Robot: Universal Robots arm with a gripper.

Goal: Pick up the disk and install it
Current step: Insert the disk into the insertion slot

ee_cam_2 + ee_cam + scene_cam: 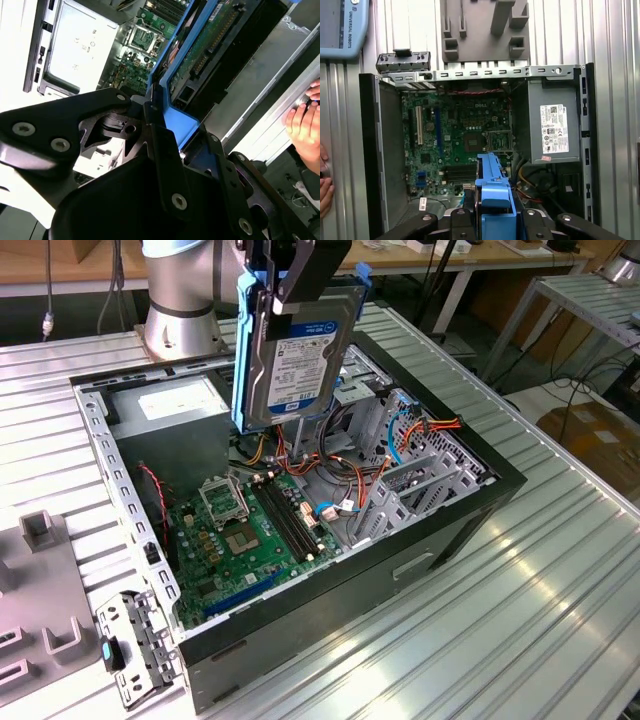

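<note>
Clamping the white-labelled disk [295, 350] upright, the end effector [284, 292] hangs above the open computer case [420, 560]

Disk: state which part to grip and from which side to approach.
Grip the disk at its upper end, pinching across its two flat faces from above. It hangs upright over the open computer case, thin enough to fit between the fingers, with its lower end clear. The gripper is shut on it there.

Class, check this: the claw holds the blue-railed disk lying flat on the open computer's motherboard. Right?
No: in the exterior view the claw holds the disk upright in the air over the open computer, clear of its motherboard.
</note>
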